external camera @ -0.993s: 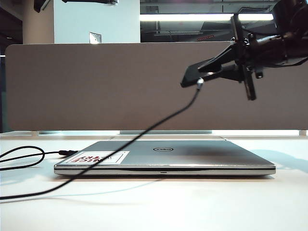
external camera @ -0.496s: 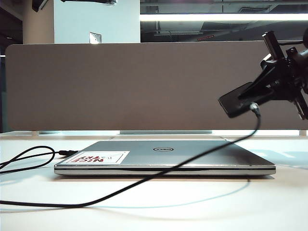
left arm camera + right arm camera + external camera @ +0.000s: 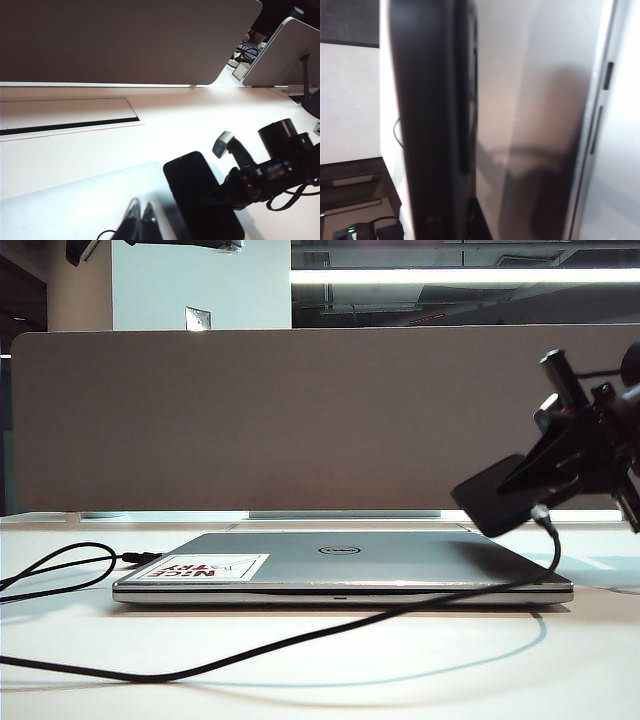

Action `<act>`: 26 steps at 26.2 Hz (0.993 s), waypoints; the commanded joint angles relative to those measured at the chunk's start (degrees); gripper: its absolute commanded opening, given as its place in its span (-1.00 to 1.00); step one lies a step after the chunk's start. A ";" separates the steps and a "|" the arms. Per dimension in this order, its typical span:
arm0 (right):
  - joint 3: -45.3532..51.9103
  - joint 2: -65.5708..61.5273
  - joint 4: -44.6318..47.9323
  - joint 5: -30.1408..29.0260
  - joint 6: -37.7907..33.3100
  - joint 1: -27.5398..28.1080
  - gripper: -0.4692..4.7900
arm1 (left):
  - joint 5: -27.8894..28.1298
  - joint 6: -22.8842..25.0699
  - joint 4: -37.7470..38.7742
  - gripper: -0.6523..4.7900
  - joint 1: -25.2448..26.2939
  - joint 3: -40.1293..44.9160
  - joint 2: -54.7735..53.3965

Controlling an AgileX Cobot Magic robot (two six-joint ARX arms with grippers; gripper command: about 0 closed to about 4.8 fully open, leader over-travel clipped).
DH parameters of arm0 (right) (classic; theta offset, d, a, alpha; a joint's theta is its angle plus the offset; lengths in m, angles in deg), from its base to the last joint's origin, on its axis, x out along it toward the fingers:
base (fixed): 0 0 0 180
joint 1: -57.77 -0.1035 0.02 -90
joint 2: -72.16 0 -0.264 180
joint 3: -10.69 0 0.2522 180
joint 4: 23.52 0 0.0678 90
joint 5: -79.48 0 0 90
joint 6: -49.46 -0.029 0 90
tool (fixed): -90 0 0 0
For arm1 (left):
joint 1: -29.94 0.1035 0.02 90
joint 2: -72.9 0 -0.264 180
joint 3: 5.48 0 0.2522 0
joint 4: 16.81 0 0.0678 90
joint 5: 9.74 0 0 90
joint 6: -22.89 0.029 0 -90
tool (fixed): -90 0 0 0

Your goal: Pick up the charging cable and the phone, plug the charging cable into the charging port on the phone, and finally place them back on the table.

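- black phone (image 3: 492, 502) at the right of the exterior view, black charging cable (image 3: 300, 638)
- silver laptop (image 3: 340, 565) with a white sticker (image 3: 213, 567) printed in red
- white table (image 3: 400, 670)
- grey-brown partition (image 3: 250, 420)

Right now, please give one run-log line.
right gripper: shut on phone above laptop | charging cable: plugged in | left gripper: shut, empty
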 commanded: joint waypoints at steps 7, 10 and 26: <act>-0.37 -3.28 1.84 4.92 0.79 -0.87 -0.84 | -0.02 0.22 -0.28 -0.78 -0.11 -0.15 0.24; -0.42 -3.21 2.32 5.73 0.76 -0.87 -0.70 | -0.02 0.22 -0.28 -0.78 -0.11 -0.15 0.24; -8.57 -2.80 -8.74 16.17 7.06 -0.85 0.14 | -0.04 0.24 -0.28 -0.78 -0.09 -0.15 0.24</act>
